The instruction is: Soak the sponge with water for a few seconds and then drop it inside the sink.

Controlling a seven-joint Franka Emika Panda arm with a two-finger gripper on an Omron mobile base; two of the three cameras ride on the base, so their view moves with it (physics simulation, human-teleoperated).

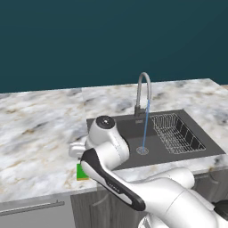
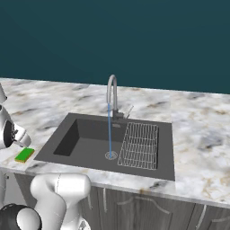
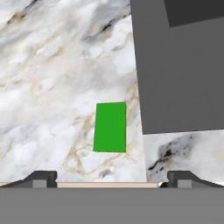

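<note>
Counter (image 1: 40, 129): marble top under a dark teal wall; I work at its front edge, left of the basin.
Fingers (image 3: 41, 178): from the hand view I read them spread wide, nothing between them, pointing down at the marble.
Gripper (image 3: 111, 183): I judge it hovering above the sponge, lined up for a descent.
Sponge (image 3: 110, 127): flat on the marble, green face up, just beside the sink's left rim; untouched, so not yet soaked.
Sink (image 2: 74, 134): dark recessed basin, close enough that the carry should be short.
Water (image 2: 109, 130): thin stream running from the faucet (image 2: 112, 95) onto the drain (image 2: 110, 155).
Rack (image 2: 139, 144): wire mesh filling the basin's right part; I'd drop the sponge left of it.
</note>
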